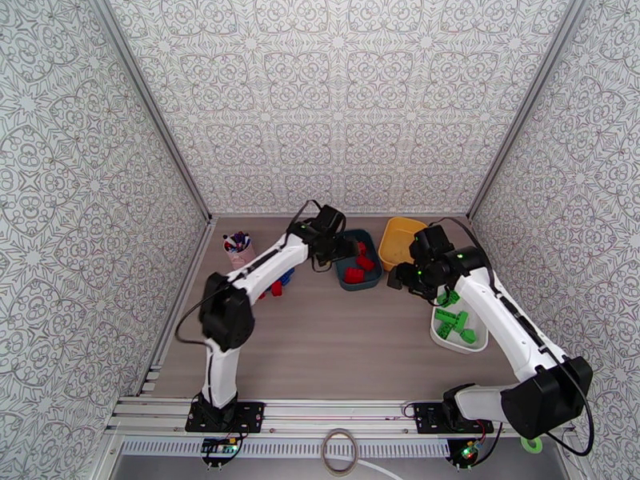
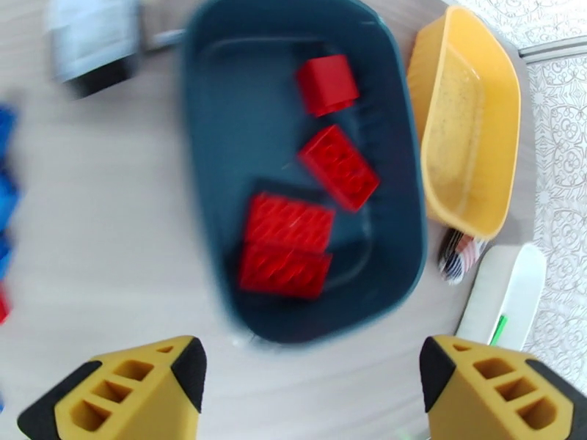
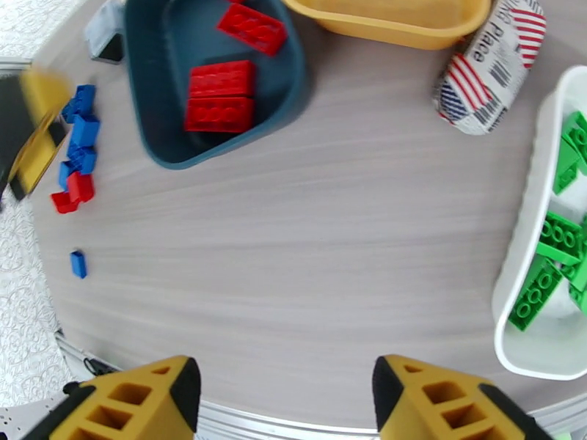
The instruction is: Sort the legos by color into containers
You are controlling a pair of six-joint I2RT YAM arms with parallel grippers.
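Observation:
The dark teal tub holds several red legos. My left gripper hovers over its near rim, open, with nothing between its yellow fingers. From above, the left gripper sits at the teal tub's left side. The right gripper is open and empty above bare table, and from above this gripper lies between the teal tub and the white tub. The white tub holds green legos. Loose blue legos and two red ones lie left of the teal tub. The yellow tub holds no bricks.
A striped paper roll lies between the yellow and white tubs. A small grey gadget sits left of the teal tub. A pink cup with pens stands at the back left. One small blue brick lies apart, nearer the front.

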